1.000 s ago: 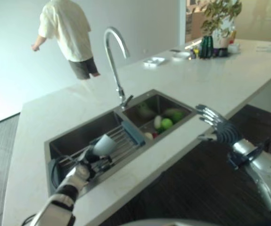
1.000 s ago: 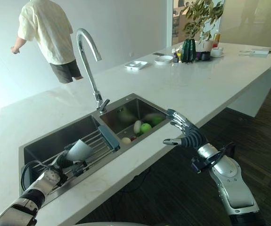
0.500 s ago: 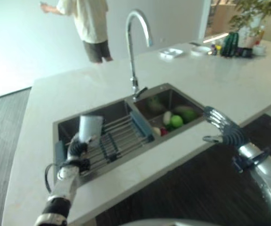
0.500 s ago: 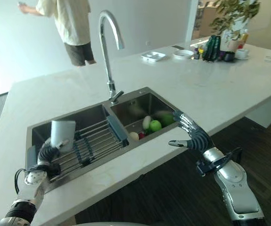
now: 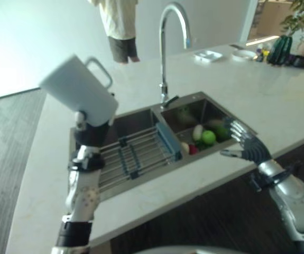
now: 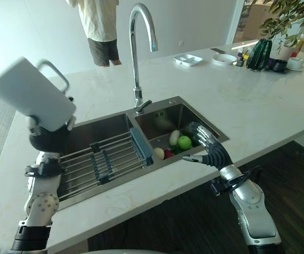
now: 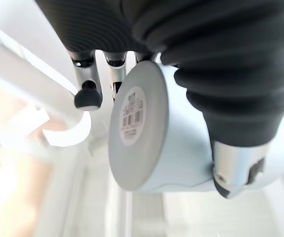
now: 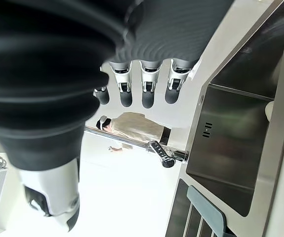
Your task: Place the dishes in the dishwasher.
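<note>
White mug (image 5: 79, 90) in left robot hand (image 5: 91, 129), one green apple (image 6: 184, 142)

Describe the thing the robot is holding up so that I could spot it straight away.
Start at the double sink in the white counter, with its tall curved tap. Above the basin with the wire rack, the left hand holds up a white mug, tilted, its handle uppermost. It is the only raised thing; the fruit lies in the other basin.

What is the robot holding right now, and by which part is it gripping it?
The left hand holds a white mug by its body near the base, handle free. The right hand is open and holds nothing.
</note>
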